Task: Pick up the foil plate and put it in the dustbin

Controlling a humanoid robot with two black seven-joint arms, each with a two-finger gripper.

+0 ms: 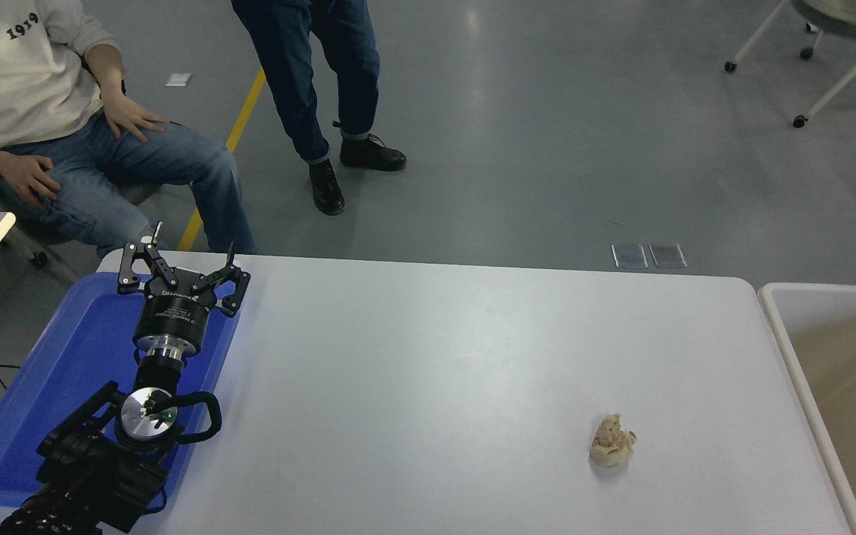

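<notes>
The foil plate is out of view. The dustbin (785, 338), with an off-white rounded rim and tan inside, stands at the table's right edge and is cut off by the picture. My left gripper (192, 247) is parked at the lower left above a blue tray, open, with nothing between its fingers. My right arm and its gripper do not show in this view.
A flat blue tray (41, 394) lies under the left arm at the table's left end. A small beige wadded lump (611, 441) lies on the white table (435, 357) at the right front. One person sits at the far left; another stands beyond the far edge.
</notes>
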